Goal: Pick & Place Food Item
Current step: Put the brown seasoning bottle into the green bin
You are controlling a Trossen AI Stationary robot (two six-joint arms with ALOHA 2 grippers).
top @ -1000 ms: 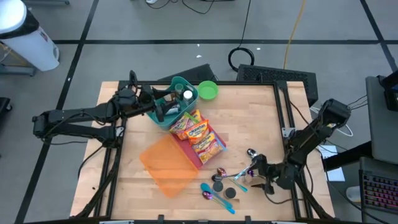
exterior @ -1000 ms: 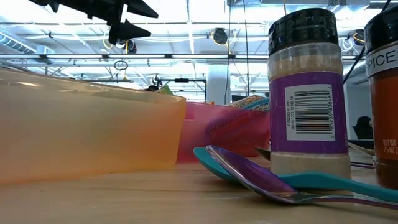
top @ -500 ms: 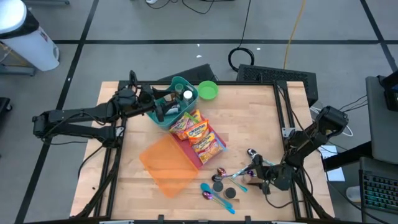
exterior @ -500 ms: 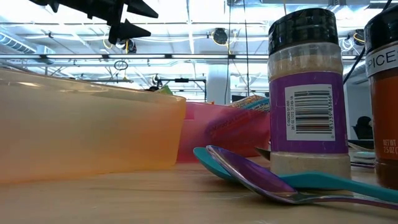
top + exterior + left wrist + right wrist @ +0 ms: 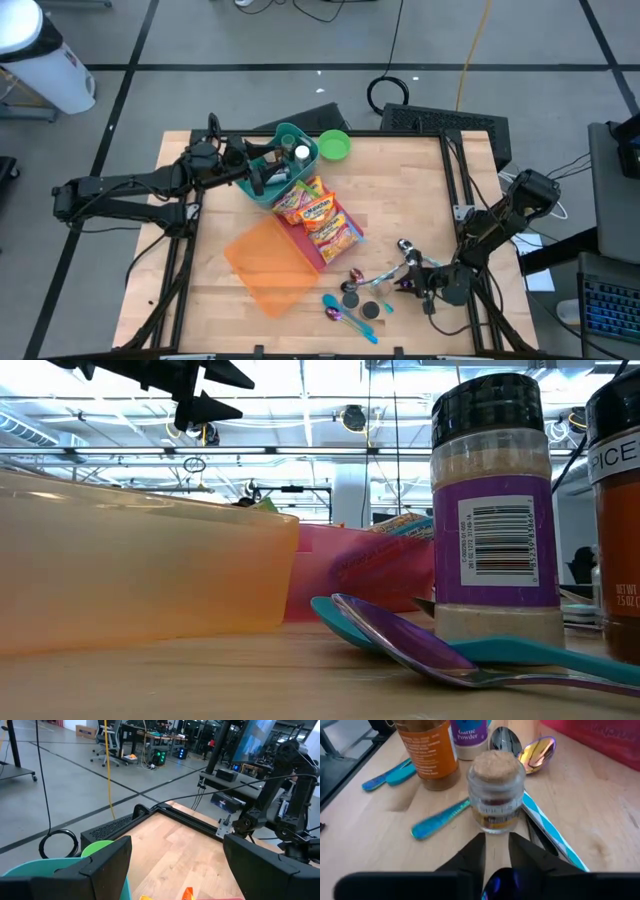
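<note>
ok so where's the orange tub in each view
high view: orange tub in the middle of the table, left of the spoons.
low view: fills the left half.
left wrist view: not in it.
right wrist view: not in it.
shared landmark: the pink tub touching it, also in the low view.

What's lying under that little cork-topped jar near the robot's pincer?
The jar seems to stand on the bare table, in front of the crossed handles of a teal spoon and a blue-striped utensil. The jar hides where they cross.
</note>
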